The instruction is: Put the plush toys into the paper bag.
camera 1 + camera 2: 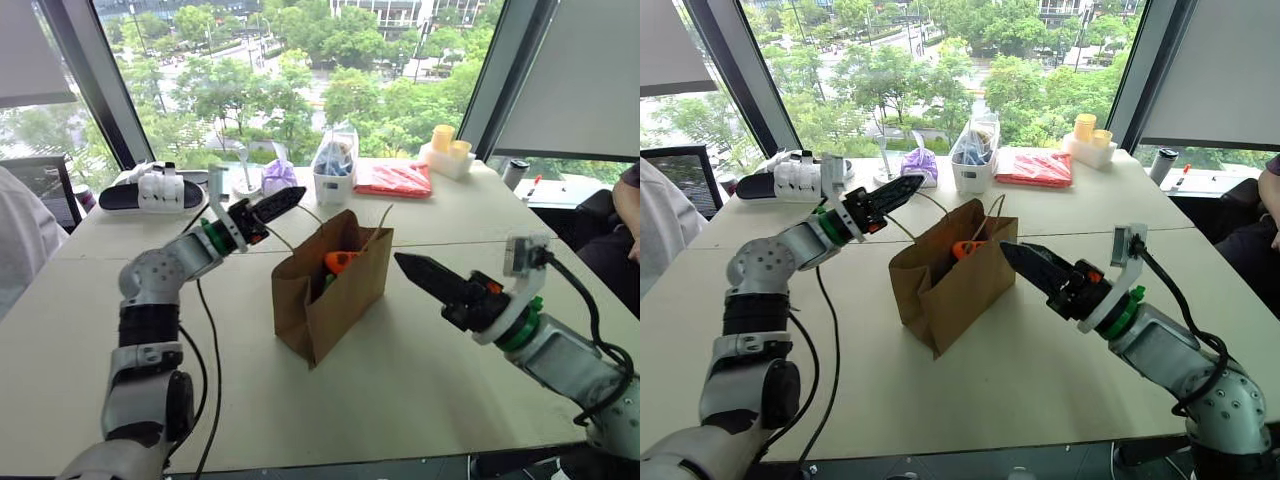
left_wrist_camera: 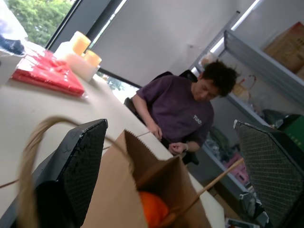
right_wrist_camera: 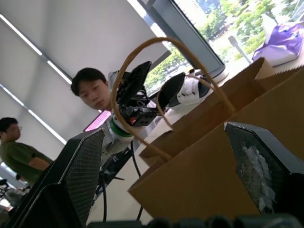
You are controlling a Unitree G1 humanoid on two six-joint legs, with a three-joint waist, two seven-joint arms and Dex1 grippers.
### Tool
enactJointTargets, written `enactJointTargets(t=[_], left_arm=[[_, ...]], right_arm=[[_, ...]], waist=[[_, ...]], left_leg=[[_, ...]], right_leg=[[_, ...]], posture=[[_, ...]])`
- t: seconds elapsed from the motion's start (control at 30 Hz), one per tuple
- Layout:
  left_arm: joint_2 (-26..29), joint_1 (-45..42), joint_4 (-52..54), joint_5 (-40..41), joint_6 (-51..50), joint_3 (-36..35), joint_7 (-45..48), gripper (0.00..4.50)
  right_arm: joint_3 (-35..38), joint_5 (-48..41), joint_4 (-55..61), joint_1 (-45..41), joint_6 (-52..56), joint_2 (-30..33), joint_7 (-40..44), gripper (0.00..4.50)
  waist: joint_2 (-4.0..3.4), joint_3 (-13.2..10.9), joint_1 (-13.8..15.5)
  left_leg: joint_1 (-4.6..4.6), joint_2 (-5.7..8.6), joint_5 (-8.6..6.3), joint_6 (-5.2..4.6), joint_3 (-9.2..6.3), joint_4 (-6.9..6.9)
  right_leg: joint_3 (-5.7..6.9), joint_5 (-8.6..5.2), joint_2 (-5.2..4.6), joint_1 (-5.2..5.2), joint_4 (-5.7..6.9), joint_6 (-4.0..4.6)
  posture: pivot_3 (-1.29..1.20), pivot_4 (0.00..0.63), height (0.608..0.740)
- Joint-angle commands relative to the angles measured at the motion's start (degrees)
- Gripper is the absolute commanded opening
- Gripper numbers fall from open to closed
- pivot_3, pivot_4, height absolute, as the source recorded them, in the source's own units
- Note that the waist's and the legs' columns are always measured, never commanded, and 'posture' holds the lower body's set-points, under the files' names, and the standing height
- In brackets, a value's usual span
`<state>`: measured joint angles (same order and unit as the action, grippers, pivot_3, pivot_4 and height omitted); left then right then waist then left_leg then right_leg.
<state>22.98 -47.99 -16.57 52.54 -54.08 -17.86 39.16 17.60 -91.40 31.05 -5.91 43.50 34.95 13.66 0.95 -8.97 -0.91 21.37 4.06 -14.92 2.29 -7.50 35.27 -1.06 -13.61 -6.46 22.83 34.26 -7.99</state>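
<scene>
We see the paper bag (image 1: 335, 285) standing upright and open on the pale table (image 1: 430, 370), between our two grippers. The left gripper (image 1: 283, 203) hangs just above and behind the bag's rim on our left side, its black fingers (image 2: 78, 166) spread wide apart with nothing between them; in the left wrist view the bag's mouth lies directly ahead of those fingers, and one twine handle (image 2: 33, 142) loops across in front of one of them. The right gripper (image 1: 420, 272) sits just off the bag's right side wall, pointing toward it, its fingers (image 3: 71, 180) likewise standing well apart and empty; from the right wrist view the brown paper wall fills the space between them, with a handle (image 3: 142, 90) arching up ahead. The orange plush toy (image 1: 341, 261) rests inside the bag, its top showing just under the rim, below and slightly ahead of the left gripper's tips. A bit of green (image 1: 329, 280) shows lower in the bag beside the orange one, though we cannot tell more of it. Beyond the left gripper, farther down the table, lie a purple pouch (image 1: 278, 177), a white cup holding a clear bag of blue items (image 1: 334, 165) and a red packet (image 1: 395, 180). A person in a purple shirt (image 2: 178, 111) sits past the table's right edge.
</scene>
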Motion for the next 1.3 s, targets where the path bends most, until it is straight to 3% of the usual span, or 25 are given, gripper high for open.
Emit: enactJointTargets(t=[0.03,0.27,0.37,0.4,0.57,0.63,1.0,1.3], left_arm=[[3.68,0.93,3.88,1.14,-0.94,-1.22,3.22,4.47],[15.35,10.95,8.9,-6.45,2.51,5.49,13.51,4.47],[18.85,17.92,15.68,-6.12,1.63,7.4,17.38,4.5],[19.33,19.91,18.65,-5.01,0.75,7.22,17.58,4.5],[18.3,25.81,28.96,-2.69,-0.32,6.31,14.51,4.5],[17.34,26.99,31.55,-3.06,0.41,6.96,13.09,4.5],[14.04,26.67,37.17,-9.27,5.95,16.0,11.19,4.5],[6.98,23.27,35.03,-17.84,10.14,23.51,4.23,4.5]], right_arm=[[1.4,-0.83,2.66,2.23,0.06,1.44,3.27,4.5],[-6.68,9.54,-1.05,3.05,2.14,1.33,6.45,4.5],[-10.52,13.96,-3.11,0.72,2.54,-0.3,5.46,3.63],[-11.61,15.36,-3.13,0.04,2.56,-0.77,5.78,2.99],[-14.9,17.18,-2.81,-3.31,3.31,-3.74,6.28,0.67],[-16.26,18.3,-2.75,-4.43,3.86,-4.18,6.68,0.13],[-20.2,23.97,-6.45,-11.09,5.74,-9.58,5.21,0.13],[-20.54,28.15,-8.61,-13.39,6.42,-13.04,5.55,0.13]], waist=[[0.0,0.0,0.16],[-0.02,0.03,0.1],[-0.02,0.02,0.1],[-0.01,0.02,0.17],[0.04,0.0,0.75],[0.04,0.01,0.7],[0.04,0.02,0.28],[0.03,0.02,0.29]], left_leg=[[0.0,0.0,0.0,0.0,0.0,0.02],[-0.06,0.01,0.0,0.0,0.02,0.01],[-0.07,-0.02,0.0,0.01,0.03,-0.04],[-0.01,-0.04,0.0,0.01,-0.06,-0.04],[0.08,-0.03,-0.01,0.02,-0.22,-0.03],[0.03,-0.02,-0.01,0.01,-0.2,-0.03],[0.02,0.0,-0.01,0.01,-0.17,-0.05],[0.01,0.03,-0.01,0.01,-0.17,-0.04]], right_leg=[[0.0,0.0,0.0,-0.01,-0.01,0.0],[-0.02,-0.01,-0.01,-0.07,-0.01,0.02],[-0.08,-0.01,-0.01,-0.03,-0.01,0.03],[-0.1,-0.01,-0.03,0.05,-0.01,0.03],[-0.06,-0.01,-0.11,0.05,-0.06,0.04],[-0.07,-0.01,-0.12,-0.01,-0.1,0.04],[-0.06,-0.01,-0.09,0.03,-0.06,0.04],[-0.05,-0.01,-0.09,0.02,-0.05,0.03]], posture=[[0.0,0.15,0.74],[0.0,0.15,0.74],[0.0,0.15,0.74],[0.0,0.15,0.74],[0.0,0.15,0.74],[0.0,0.15,0.74],[0.0,0.15,0.74],[0.0,0.15,0.74]])
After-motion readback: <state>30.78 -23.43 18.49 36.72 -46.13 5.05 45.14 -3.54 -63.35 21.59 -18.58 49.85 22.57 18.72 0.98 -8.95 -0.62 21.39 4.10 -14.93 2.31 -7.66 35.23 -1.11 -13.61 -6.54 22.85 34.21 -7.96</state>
